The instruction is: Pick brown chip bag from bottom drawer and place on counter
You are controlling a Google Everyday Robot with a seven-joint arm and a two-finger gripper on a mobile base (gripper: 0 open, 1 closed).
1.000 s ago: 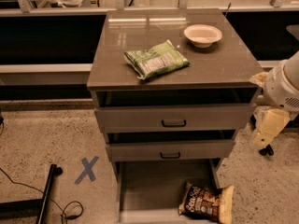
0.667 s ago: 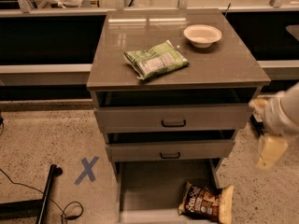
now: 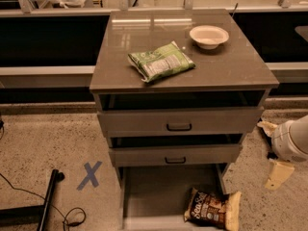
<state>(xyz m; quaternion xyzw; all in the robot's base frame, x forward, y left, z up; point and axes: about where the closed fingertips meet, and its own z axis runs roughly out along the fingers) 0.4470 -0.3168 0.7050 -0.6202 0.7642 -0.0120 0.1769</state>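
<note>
Drawer cabinet [image 3: 102, 105]: is standing mid-frame on a speckled floor, with all three drawers facing the camera.
Counter [image 3: 231, 66]: is forming the cabinet's glossy top and carrying two things.
Bottom drawer [image 3: 159, 191]: is sitting pulled far out from the cabinet's foot; its front edge is being cut off by the lower border.
Upper drawers [image 3: 179, 121]: are both standing slightly ajar in the cabinet, and the dark gaps above them are hiding their insides.
Gripper [image 3: 288, 146]: is hanging off the cabinet's right side, level with the middle drawer and apart from the cabinet. Only a white rounded body and tan pieces are showing, the rest is running out of frame, and it is fully open.
Green-and-white snack bag [image 3: 161, 61]: is lying flat on the cabinet's top, left of centre, turned at a slant.
Brown chip bag [image 3: 211, 211]: is lying flat in the front right corner of the cabinet's lowest drawer. Its long axis is running left to right with a slight downward slant, the "Sea Salt" lettering is sitting toward its left end, and its tan right end is reaching over the drawer's right wall. Its lower edge is nearly meeting the border.
White bowl [image 3: 209, 36]: is sitting upright toward the back right of the cabinet's top, apart from the green bag.
Blue tape X [image 3: 90, 174]: is lying on the floor left of the cabinet.
</note>
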